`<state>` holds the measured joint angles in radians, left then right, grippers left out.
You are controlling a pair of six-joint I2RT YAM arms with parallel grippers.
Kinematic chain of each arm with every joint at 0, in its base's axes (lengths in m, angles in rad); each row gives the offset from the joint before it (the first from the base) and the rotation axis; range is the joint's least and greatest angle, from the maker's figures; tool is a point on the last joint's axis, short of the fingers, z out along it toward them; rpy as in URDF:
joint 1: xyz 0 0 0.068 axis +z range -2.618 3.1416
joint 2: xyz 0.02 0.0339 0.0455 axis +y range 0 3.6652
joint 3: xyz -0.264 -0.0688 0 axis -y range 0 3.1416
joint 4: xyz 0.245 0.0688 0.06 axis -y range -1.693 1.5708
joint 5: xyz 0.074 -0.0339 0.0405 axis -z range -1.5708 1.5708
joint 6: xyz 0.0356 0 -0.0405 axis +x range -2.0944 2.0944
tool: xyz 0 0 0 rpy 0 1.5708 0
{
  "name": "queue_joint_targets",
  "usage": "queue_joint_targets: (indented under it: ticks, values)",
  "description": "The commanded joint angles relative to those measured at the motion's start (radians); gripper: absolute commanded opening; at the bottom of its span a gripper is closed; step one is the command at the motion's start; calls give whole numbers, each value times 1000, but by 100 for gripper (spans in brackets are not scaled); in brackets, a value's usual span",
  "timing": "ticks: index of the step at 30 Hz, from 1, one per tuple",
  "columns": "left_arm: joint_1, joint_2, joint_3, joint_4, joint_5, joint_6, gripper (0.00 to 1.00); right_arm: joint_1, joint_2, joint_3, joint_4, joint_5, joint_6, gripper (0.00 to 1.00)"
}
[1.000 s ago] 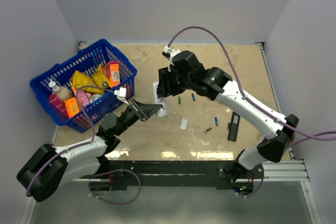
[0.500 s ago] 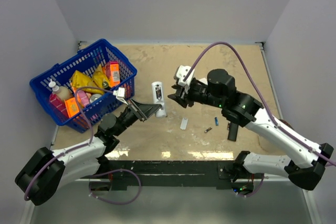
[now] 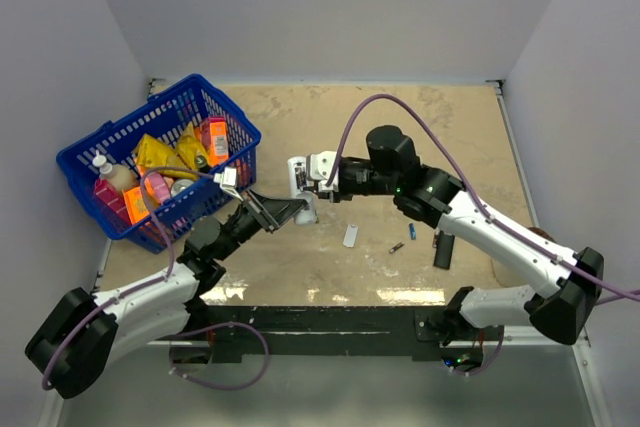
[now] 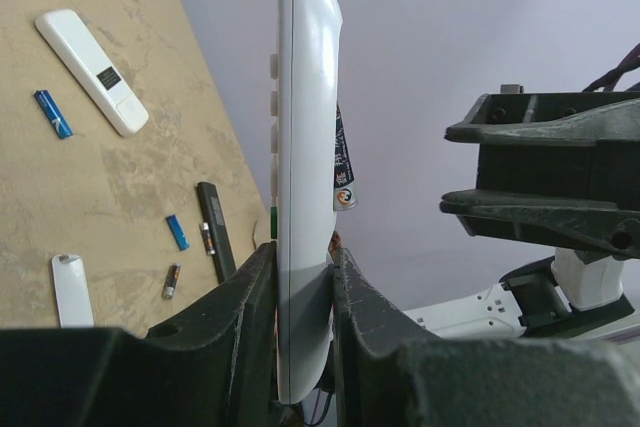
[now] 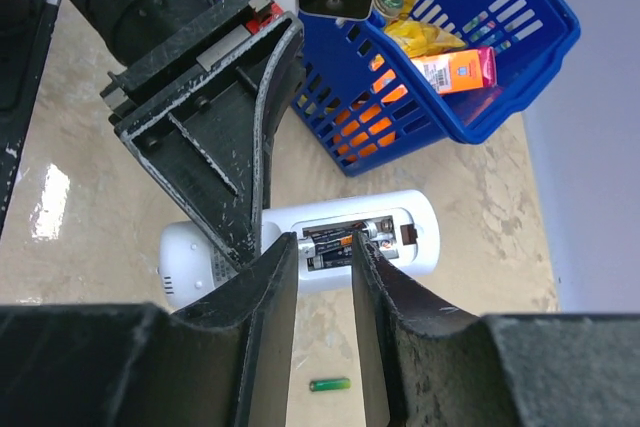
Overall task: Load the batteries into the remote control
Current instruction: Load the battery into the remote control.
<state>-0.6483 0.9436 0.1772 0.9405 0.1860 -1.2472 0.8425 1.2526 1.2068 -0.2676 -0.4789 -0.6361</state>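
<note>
My left gripper (image 4: pixel 303 272) is shut on the lower end of the slim white remote control (image 4: pixel 305 97) and holds it up above the table (image 3: pixel 305 209). The right wrist view shows its open back (image 5: pixel 425 232) with dark batteries (image 5: pixel 335 239) lying in the compartment. My right gripper (image 5: pixel 325 257) hovers just over that compartment, jaws slightly apart with nothing between them; it also shows in the top view (image 3: pixel 316 179). Loose batteries lie on the table: a green one (image 5: pixel 330 384), blue ones (image 4: pixel 54 113) (image 3: pixel 412 230) and a dark one (image 3: pixel 397 247).
A wider white remote with a dark window (image 3: pixel 298 173) lies to the right of the held one. A small white battery cover (image 3: pixel 350 235) and a black remote (image 3: pixel 444 239) lie to the right. A blue basket (image 3: pixel 110 137) of packets stands at the left.
My right arm swung away to the right toward the loose batteries, then came back left over the held remote's open back. My left gripper has kept its hold and barely moved.
</note>
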Motion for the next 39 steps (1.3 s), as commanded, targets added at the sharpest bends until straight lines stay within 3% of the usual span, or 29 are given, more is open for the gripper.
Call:
queue_joint_targets:
  ticks: [1,39]
  values:
    - [6,-23,39,27,-10,5,0,-14,21,36,24,-69,-69,31]
    - [12,32,74,118,59,37,0,-40,96,-18,10,-124,-71,26]
